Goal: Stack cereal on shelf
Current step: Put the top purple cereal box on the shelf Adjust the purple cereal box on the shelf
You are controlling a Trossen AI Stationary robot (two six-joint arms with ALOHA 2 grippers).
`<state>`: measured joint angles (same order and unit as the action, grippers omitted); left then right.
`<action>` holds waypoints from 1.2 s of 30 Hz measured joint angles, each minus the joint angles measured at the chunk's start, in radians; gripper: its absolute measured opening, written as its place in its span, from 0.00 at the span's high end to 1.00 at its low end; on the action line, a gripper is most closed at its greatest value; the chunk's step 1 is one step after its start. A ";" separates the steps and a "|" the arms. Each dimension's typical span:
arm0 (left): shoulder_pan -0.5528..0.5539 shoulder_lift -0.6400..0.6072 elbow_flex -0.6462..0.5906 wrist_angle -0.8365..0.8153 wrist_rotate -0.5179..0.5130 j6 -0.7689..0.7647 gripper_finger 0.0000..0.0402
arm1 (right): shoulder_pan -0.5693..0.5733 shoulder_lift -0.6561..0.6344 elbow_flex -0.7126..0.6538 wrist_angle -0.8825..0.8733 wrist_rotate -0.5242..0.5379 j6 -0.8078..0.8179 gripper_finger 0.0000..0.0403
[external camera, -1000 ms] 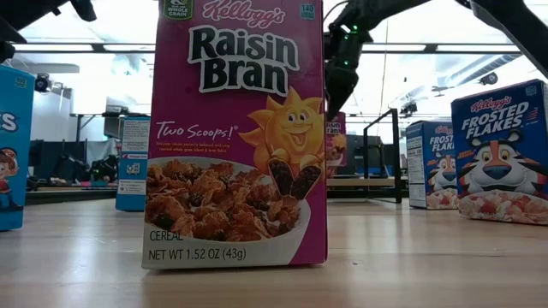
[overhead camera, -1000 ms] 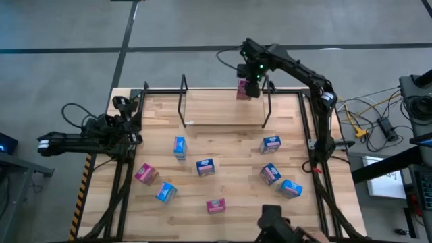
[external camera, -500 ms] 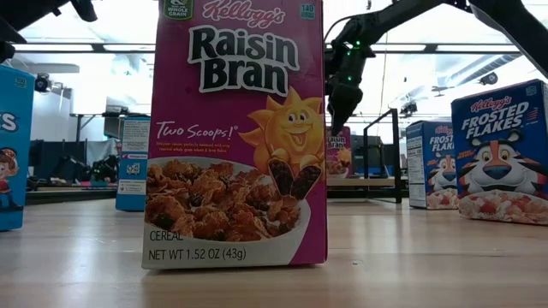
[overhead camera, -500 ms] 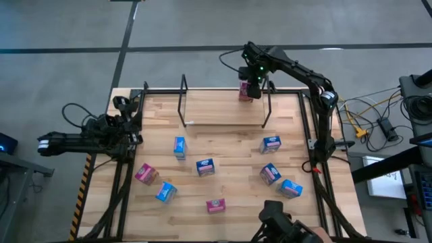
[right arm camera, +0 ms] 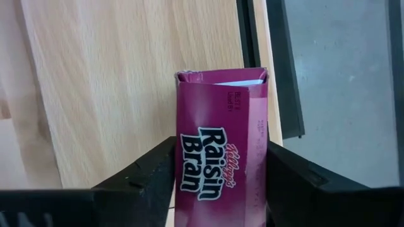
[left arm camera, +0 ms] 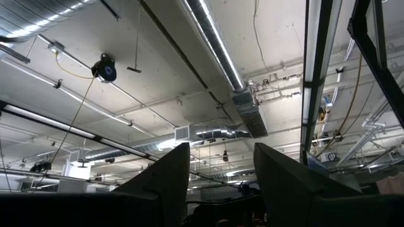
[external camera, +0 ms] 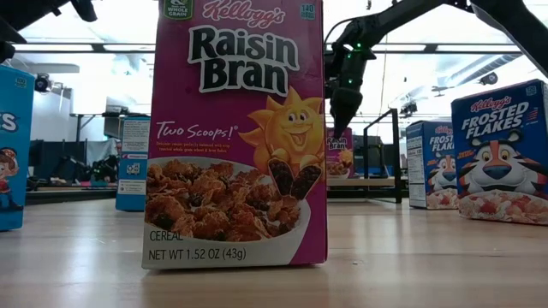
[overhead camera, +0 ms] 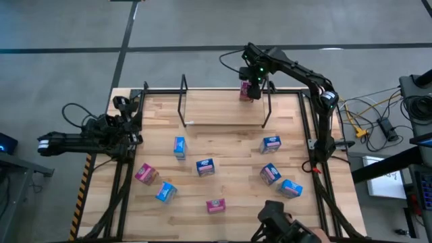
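Our right hand (overhead camera: 251, 91) is hovering at the black-posted shelf (overhead camera: 223, 102), fingers flanking the magenta Raisin Bran box (right arm camera: 218, 151); grip uncertain. Our left hand (left arm camera: 221, 183) is sitting half-open beside the wooden desk (overhead camera: 223, 145).

one pink box (overhead camera: 246, 92) stands upright at the shelf's (overhead camera: 224, 123) right end; eight blue and pink boxes lie scattered across the table.

Left hand (left arm camera: 221, 180) points up at the ceiling: fingers (left arm camera: 167, 173) parted, nothing between; ductwork (left arm camera: 243, 113), strip light (left arm camera: 211, 41) overhead.
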<state>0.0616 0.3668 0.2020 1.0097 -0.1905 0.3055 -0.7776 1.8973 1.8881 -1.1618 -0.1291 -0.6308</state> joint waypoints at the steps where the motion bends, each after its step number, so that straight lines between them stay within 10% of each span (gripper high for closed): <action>1: 0.000 0.000 0.000 0.000 0.000 0.000 0.60 | 0.000 0.000 0.001 0.000 0.000 -0.002 0.48; 17: 0.000 0.000 0.000 0.003 0.000 0.000 0.60 | 0.032 -0.101 0.002 0.000 0.053 0.070 0.39; 36: 0.000 0.000 0.000 0.011 0.018 0.000 0.60 | 0.323 -0.158 -0.142 0.127 0.212 0.317 0.76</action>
<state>0.0616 0.3668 0.2020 1.0203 -0.1721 0.3057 -0.4548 1.7394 1.7457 -1.0348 0.0830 -0.3138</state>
